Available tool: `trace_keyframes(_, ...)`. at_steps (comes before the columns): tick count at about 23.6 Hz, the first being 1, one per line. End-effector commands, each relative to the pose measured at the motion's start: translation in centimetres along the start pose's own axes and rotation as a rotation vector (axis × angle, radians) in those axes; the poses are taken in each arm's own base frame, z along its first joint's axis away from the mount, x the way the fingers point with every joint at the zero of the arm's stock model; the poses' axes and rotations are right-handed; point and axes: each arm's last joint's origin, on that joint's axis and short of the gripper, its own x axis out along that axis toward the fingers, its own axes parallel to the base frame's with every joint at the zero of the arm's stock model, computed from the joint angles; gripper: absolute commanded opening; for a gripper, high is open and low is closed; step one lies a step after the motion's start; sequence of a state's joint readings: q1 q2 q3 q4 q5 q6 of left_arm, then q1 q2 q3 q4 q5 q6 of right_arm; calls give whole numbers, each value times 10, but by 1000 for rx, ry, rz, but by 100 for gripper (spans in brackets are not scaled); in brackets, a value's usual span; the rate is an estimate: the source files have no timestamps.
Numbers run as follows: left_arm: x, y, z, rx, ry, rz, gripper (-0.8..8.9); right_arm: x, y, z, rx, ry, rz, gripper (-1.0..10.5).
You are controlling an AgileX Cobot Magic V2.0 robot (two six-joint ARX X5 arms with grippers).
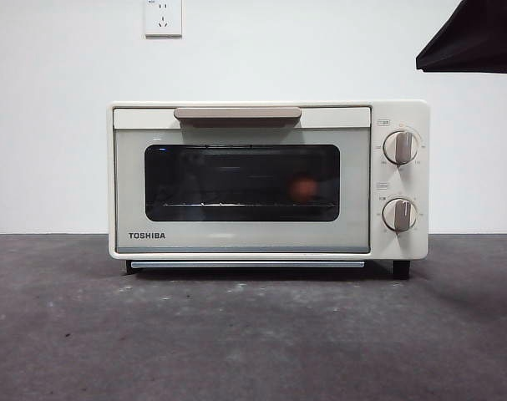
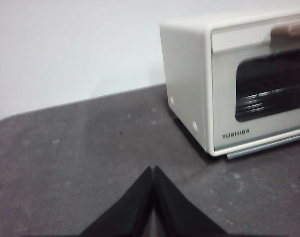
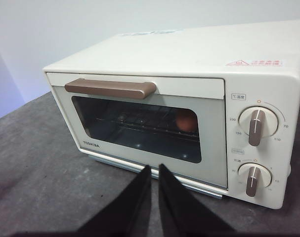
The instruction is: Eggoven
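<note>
I am holding my left gripper [image 2: 153, 170] low over the table with its two black jaws pressed together tip to tip, carrying nothing. I am keeping my right gripper [image 3: 154, 168] raised a little higher, its jaws drawn nearly together with only a thin slit between them, and nothing is sitting in that slit. In the front view, one of my arms [image 1: 474, 38] is showing only as a dark tip at the upper right corner.

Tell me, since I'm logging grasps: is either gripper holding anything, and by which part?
Nothing is held. The left gripper and right gripper are shut on nothing; the egg sits inside the closed oven.
</note>
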State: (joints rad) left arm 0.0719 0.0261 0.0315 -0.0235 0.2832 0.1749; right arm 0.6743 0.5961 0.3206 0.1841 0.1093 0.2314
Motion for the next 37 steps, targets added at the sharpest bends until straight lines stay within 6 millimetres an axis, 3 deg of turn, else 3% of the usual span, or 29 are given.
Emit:
trace_keyframes(1, 0, -1, -9, 10, 20, 3, 8, 0, 2, 2, -8, -9, 9, 3)
trace_keyframes(6, 0, -2, -18, -49, 113, 2, 8, 0, 2, 2, -8, -10, 9, 3)
trace_keyframes(15, -2, 3, -24, -264, 166, 180, 8, 0, 2, 2, -8, -9, 8, 3)
trace_keyframes(37, -2, 3, -24, -269, 165, 181, 8, 0, 2, 1, -10, -4, 9, 3)
